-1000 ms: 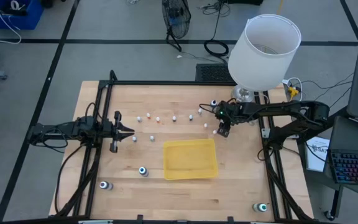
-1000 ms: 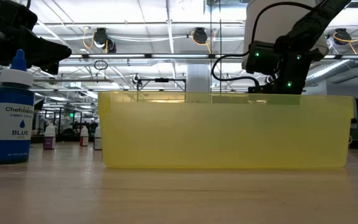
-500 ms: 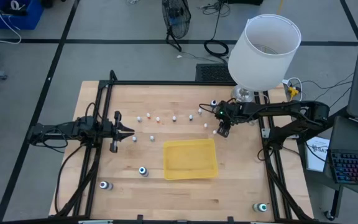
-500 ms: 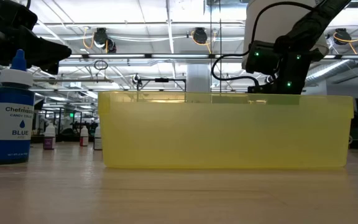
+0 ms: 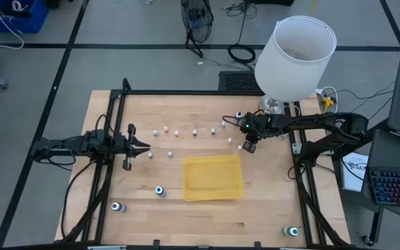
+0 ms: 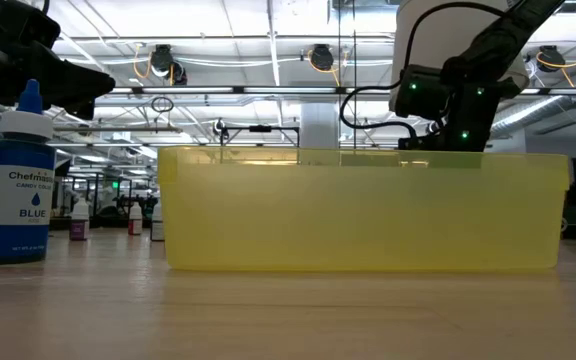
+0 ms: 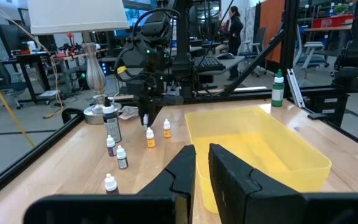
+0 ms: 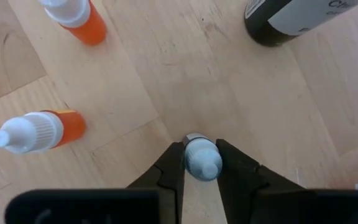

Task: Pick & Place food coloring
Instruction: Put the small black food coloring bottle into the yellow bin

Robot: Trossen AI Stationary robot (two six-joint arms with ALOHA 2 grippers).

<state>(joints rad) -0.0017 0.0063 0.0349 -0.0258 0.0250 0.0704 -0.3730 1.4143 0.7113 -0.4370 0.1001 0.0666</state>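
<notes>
Food coloring bottles scattered in a loose row across the far half of the desk, with larger dark ones nearer the front: one by the yellow tray, one at the front right corner. Blue-labelled bottle standing closest in the low view, beside the tray wall.

Farther back, just past the tray's far right corner: right claw pointed down, nearly closed, fingers pressed on either side of a small whitish dropper cap. Two orange droppers standing near, a dark bottle a little beyond.

Best handled by firming the pinch squarely on the cap, lifting straight up clear of the orange neighbours, then carrying over the tray rim before release.

Left claw shut and empty, hanging over the left side of the desk, well apart.
</notes>
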